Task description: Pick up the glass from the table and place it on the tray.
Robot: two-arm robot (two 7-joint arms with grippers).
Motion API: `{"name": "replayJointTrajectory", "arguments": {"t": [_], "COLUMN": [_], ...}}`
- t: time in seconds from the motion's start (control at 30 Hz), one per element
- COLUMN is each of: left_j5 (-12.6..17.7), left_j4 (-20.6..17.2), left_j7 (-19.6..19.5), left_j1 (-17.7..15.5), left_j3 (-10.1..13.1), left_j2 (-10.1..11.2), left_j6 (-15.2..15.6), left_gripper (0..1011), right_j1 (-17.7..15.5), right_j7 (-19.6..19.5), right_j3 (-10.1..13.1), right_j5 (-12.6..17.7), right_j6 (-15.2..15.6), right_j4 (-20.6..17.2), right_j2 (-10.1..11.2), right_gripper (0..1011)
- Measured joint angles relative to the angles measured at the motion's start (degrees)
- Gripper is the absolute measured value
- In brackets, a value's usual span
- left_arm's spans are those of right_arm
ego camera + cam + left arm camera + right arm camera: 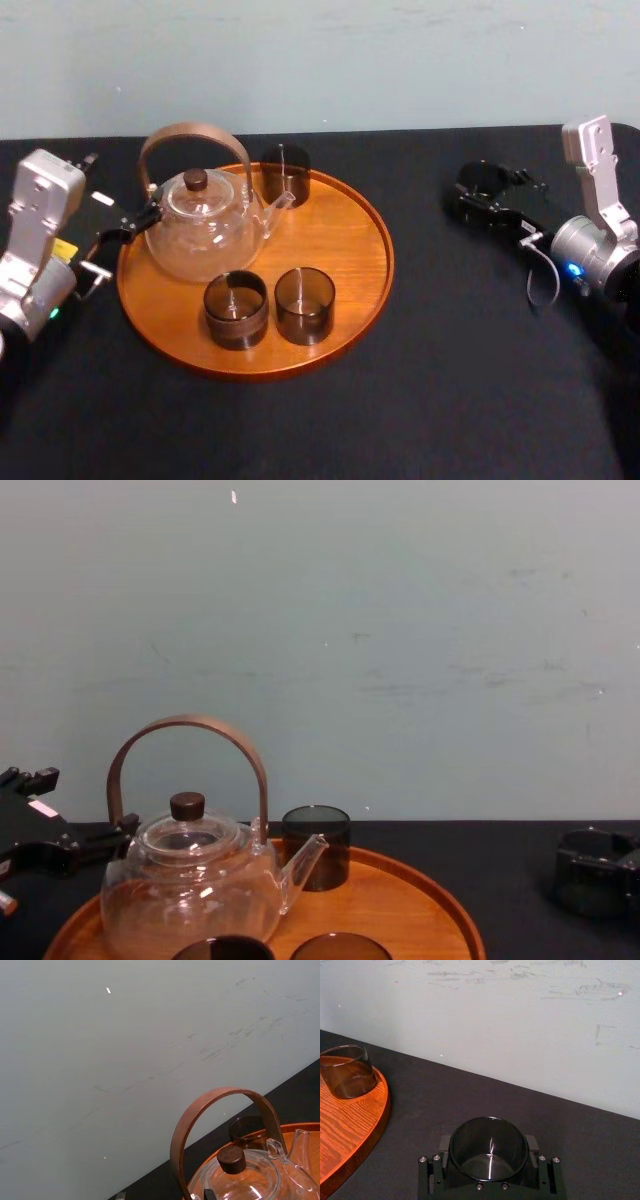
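Observation:
A dark smoked glass (pixel 489 1152) stands low over the black table (pixel 450 380) at the right, well apart from the tray. My right gripper (pixel 480 197) is shut on it, one finger against each side. The glass also shows as a dark cylinder (pixel 588 882) in the chest view. The round orange-brown tray (pixel 372 290) lies left of centre. My left gripper (pixel 128 228) rests open at the tray's left rim, beside the glass teapot (pixel 205 232).
On the tray stand three more dark glasses: two at the front (pixel 236 310) (pixel 304 305), one at the back (pixel 286 175) behind the teapot's spout. The teapot's tall wooden handle (pixel 220 1110) rises close to my left wrist. A pale wall bounds the table's far edge.

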Motion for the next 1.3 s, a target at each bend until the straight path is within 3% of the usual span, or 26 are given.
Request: {"name": "replayJointTrajectory", "arguments": {"t": [1.3], "left_j5": [0.00], "left_j4": [0.00], "left_j7": [0.00], "left_j1": [0.00], "left_j3": [0.00], "left_j2": [0.00], "left_j6": [0.00], "left_gripper": [1010], "right_j1": [-0.11], "right_j7": [0.38], "right_j3": [0.01], "right_j5": [0.16], "right_j6": [0.22], "right_j4": [-0.16], "right_j2": [0.00], "right_gripper": [903]}}
